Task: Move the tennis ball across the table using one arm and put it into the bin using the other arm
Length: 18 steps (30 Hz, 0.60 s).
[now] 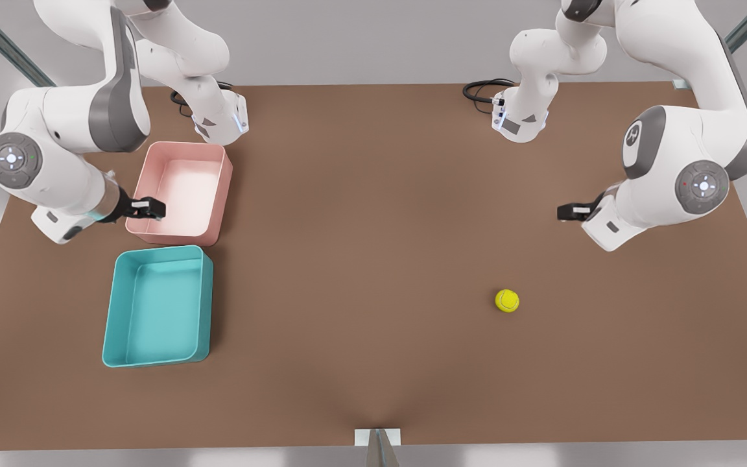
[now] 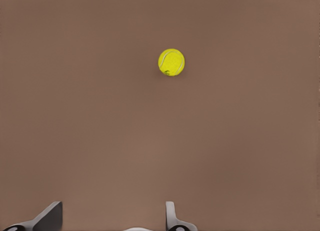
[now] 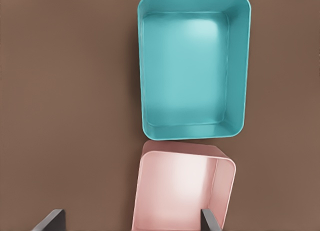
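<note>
The tennis ball (image 1: 507, 300) (image 2: 171, 62), small and yellow-green, rests on the brown table toward the front view's right. My left gripper (image 1: 565, 212) (image 2: 114, 205) hovers open behind the ball, well apart from it, with nothing between its fingers. At the front view's left stand two bins, a pink bin (image 1: 221, 188) (image 3: 222, 191) and a teal bin (image 1: 159, 251) (image 3: 192, 133) in front of it. Both are empty. My right gripper (image 1: 153, 209) (image 3: 131, 211) hangs open over the pink bin's near edge, holding nothing.
The two arm bases (image 1: 221, 120) (image 1: 519, 120) stand at the table's back edge with black cables (image 1: 480, 89) beside them. Bare brown tabletop (image 1: 360, 259) stretches between the bins and the ball. A small bracket (image 1: 377, 438) sits at the front edge.
</note>
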Tool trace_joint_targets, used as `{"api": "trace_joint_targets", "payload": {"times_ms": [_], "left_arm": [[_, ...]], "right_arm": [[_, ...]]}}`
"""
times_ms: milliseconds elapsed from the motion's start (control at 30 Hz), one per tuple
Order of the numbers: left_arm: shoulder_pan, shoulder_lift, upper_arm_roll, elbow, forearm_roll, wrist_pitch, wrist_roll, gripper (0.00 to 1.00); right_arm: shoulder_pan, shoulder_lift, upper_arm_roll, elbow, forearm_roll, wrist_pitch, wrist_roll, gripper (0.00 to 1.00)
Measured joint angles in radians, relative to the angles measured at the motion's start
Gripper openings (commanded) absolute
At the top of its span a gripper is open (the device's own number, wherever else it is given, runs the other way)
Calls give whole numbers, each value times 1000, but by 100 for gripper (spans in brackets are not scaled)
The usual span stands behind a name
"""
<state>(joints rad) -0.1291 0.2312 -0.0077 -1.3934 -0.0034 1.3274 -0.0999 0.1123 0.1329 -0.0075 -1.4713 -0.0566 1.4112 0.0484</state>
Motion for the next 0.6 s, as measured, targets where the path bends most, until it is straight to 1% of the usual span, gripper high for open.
{"api": "trace_joint_targets", "payload": {"times_ms": [67,100,133,200,267,467,600], "left_arm": [[0,0,1,0,-1,12,-5,100],[1,0,2,0,-1,15,-7,72],[2,4,2,-1,0,18,-8,21],[5,49,2,-7,-10,46,7,21],[5,143,0,-9,-16,117,67,21],[6,400,0,-16,-1,392,477,21],[13,428,0,-134,52,571,768,21]], "right_arm": [[-1,1,0,1,-1,18,3,100],[-2,8,0,1,-1,24,5,100],[-6,16,0,2,-1,28,6,100],[-12,28,3,4,-4,36,8,100],[-6,39,5,4,-3,49,10,100],[-4,48,3,17,4,78,-1,100],[-4,49,4,15,5,83,-8,100]]}}
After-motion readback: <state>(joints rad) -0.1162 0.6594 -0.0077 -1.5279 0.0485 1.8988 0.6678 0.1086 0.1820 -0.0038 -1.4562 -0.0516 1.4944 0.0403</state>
